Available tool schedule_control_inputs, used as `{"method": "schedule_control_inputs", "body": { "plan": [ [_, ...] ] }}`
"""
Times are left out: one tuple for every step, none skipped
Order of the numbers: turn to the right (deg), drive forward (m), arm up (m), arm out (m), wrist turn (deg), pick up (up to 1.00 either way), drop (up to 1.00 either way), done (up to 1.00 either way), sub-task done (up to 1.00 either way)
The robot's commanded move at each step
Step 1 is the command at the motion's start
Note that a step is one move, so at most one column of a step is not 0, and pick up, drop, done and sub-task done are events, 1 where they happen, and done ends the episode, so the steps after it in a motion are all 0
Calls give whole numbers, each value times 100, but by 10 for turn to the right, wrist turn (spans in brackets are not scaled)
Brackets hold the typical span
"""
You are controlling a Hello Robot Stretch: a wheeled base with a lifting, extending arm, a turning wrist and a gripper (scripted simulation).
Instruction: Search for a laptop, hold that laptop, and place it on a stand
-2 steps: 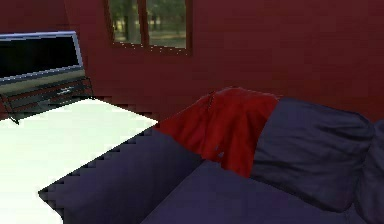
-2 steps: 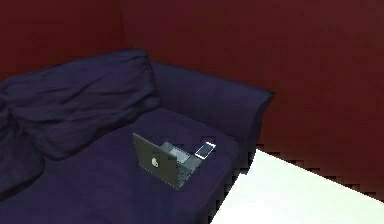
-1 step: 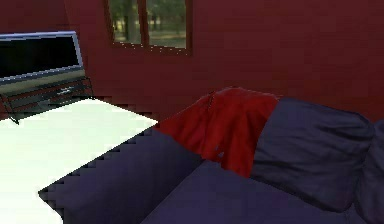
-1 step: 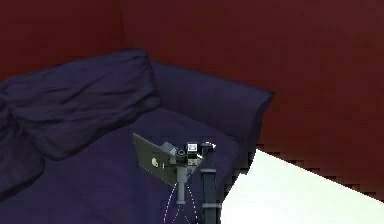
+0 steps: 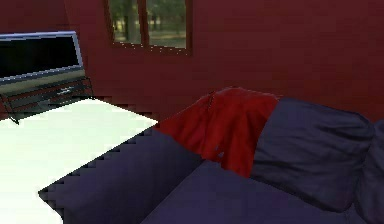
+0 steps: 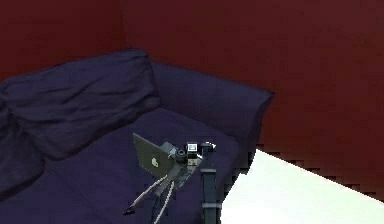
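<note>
A small grey laptop (image 6: 150,152) with its lid up is over the seat of the dark blue sofa (image 6: 80,110) in the arm side view. The dark arm (image 6: 208,190) rises from the bottom edge just to its right, with two white marked squares (image 6: 200,150) at its end. The gripper (image 6: 142,205) stretches down and left of the laptop, its thin fingers (image 6: 160,190) against the sofa seat. I cannot tell whether it holds anything. In the forward view a low dark stand (image 5: 40,100) at the far left carries a flat television (image 5: 38,55).
The sofa (image 5: 300,140) also spans the forward view's lower right, with a red blanket (image 5: 225,120) draped over it. Pale floor (image 5: 60,140) lies between sofa and television. A window (image 5: 150,22) sits in the dark red wall. Pale floor (image 6: 310,195) shows at the arm side view's lower right.
</note>
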Motion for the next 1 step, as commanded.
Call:
{"method": "schedule_control_inputs", "body": {
  "plan": [
    [0,0,0,0,450,0,0,0,0]
  ]
}}
